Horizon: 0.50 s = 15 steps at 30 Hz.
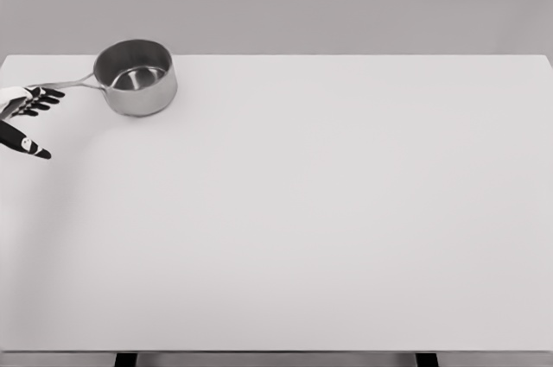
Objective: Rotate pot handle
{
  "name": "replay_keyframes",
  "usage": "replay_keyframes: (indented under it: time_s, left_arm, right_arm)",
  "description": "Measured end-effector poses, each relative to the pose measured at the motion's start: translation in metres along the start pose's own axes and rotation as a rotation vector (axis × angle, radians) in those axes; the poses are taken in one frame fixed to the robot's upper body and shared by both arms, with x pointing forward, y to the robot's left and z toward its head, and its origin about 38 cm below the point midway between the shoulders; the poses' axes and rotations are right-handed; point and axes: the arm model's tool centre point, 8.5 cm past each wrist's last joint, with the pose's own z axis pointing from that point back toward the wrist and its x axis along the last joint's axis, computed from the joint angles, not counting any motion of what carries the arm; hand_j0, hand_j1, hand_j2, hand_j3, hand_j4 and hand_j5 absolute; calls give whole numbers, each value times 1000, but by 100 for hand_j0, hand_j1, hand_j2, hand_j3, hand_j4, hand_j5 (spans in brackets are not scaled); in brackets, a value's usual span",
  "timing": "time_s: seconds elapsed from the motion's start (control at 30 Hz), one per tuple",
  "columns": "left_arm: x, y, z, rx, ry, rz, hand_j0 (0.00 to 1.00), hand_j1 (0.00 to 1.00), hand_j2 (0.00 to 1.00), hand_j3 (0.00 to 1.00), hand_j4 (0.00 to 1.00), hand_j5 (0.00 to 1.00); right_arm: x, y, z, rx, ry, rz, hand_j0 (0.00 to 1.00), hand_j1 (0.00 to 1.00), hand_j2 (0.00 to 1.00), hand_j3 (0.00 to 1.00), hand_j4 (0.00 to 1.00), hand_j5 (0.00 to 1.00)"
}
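A shiny steel pot (136,78) stands upright near the table's far left corner. Its thin handle (67,85) points left and slightly toward me. My left hand (26,117) enters at the picture's left edge, with dark fingers (43,98) spread right at the handle's tip and the thumb (28,144) stretched out below. The fingers hold nothing; whether they touch the handle's end I cannot tell. The right arm does not show.
The white table (328,211) fills most of the view, with its far edge just behind the pot and its near edge at the bottom. Two dark legs (126,358) show beneath the front edge.
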Motion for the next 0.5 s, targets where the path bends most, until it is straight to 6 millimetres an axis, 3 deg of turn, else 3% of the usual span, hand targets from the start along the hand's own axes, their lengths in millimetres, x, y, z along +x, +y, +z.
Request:
replay_keyframes:
  time_s: [0.5]
  left_arm:
    - [2,10,-17,38,39,-11,100,100,100,100,100,100]
  right_arm:
    - [0,0,0,0,0,0,100,100,100,100,100,100]
